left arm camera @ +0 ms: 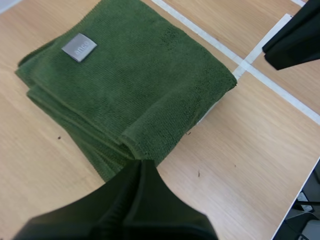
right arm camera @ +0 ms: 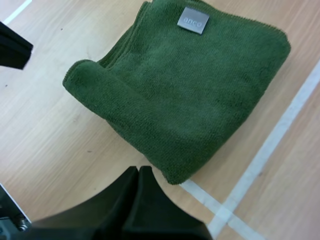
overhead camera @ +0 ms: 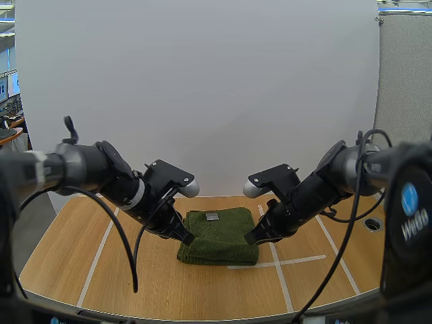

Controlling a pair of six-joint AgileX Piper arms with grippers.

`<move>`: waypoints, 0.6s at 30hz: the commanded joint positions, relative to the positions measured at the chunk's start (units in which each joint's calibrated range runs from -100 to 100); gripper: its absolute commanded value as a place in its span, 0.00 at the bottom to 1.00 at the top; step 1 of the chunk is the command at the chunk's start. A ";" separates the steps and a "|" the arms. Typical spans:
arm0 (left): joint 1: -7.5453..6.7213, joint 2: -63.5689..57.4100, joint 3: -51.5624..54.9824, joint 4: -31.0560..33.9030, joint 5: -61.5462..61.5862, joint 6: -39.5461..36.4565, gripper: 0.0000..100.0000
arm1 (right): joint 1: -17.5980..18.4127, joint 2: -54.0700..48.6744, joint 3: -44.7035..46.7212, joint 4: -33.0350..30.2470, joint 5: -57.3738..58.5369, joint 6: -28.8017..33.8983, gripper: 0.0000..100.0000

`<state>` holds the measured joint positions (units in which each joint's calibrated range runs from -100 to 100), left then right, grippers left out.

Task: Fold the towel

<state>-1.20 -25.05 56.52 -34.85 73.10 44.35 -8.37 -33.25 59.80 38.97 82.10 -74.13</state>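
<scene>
High view: the dark green terry towel (overhead camera: 219, 237) with a small grey label (overhead camera: 212, 217) lies as a thick folded square on the light wooden table (overhead camera: 88, 270). My left gripper (overhead camera: 188, 237) is at the towel's left edge and my right gripper (overhead camera: 249, 237) at its right edge. Both have their fingers pressed together on nothing. I judge the folding is finished or nearly so. Another fold would call for opening the fingers and pinching one edge.
</scene>
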 commanded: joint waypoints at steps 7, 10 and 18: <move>-0.19 12.84 -6.90 -6.68 -1.38 3.71 0.00 | 1.97 11.47 -0.13 4.06 -10.96 -3.26 0.00; -0.19 15.44 -7.20 -7.31 -2.04 4.57 0.00 | 1.97 11.78 -0.13 4.06 -14.26 -3.53 0.00; -0.19 21.98 -7.34 -9.66 -4.48 6.87 0.00 | 2.05 15.08 -0.13 5.78 -19.03 -6.08 0.00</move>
<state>-1.20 -7.81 49.59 -41.55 70.65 48.95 -6.45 -21.13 59.80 42.71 66.61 -77.63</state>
